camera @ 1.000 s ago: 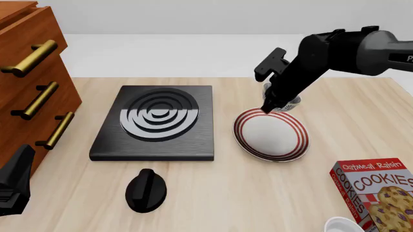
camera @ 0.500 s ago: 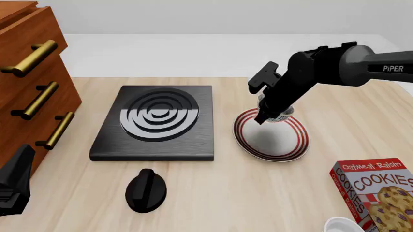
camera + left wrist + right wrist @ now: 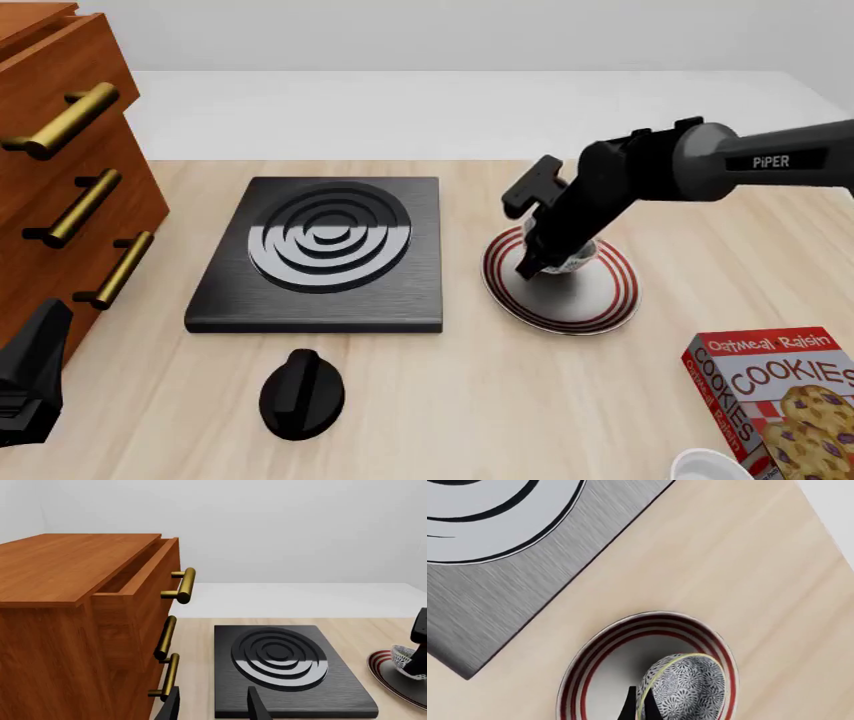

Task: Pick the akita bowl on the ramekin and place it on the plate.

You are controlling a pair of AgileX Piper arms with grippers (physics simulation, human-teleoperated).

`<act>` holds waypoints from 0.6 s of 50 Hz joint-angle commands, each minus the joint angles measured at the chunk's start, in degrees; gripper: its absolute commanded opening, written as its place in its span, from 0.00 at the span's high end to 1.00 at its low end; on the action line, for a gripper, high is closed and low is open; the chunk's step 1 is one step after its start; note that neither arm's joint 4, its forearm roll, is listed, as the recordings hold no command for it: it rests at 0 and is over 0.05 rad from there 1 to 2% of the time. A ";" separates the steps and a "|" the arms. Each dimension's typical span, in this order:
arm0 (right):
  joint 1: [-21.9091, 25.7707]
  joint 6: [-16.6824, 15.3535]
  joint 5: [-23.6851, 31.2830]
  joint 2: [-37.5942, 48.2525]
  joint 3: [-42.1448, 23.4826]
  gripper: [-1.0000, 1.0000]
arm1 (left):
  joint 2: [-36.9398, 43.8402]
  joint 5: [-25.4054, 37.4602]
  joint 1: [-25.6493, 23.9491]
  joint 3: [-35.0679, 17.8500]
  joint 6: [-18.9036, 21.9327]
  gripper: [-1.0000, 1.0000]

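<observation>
The table [image 3: 441, 410] is pale wood. A black stove plate [image 3: 320, 255] with round rings lies near the middle. At about 3 o'clock from it sits the plate [image 3: 601, 305] with red rings, just beside it. At 6 o'clock from the stove plate lies a black knob [image 3: 302, 394]. A red cookie box [image 3: 774, 395] stands at 5 o'clock from the plate, with a small white dish [image 3: 707, 467] just beside it. A brown wooden drawer chest [image 3: 60, 170] stands at the 9 o'clock edge.
</observation>
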 commanded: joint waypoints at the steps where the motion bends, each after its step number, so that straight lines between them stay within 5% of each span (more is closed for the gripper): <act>1: 0.51 1.12 -1.85 0.94 1.04 1.00 | 0.00 0.00 0.00 0.00 0.00 0.00; 16: 0.09 0.29 -2.54 1.20 1.30 1.00 | 0.00 0.00 0.00 0.00 0.00 0.00; 17: -0.78 -1.17 -3.13 0.97 1.75 0.00 | 0.00 0.00 0.00 0.00 0.00 0.00; 30: -0.65 -0.95 -1.92 -0.30 1.59 0.00 | 0.00 0.00 0.00 0.00 0.00 0.00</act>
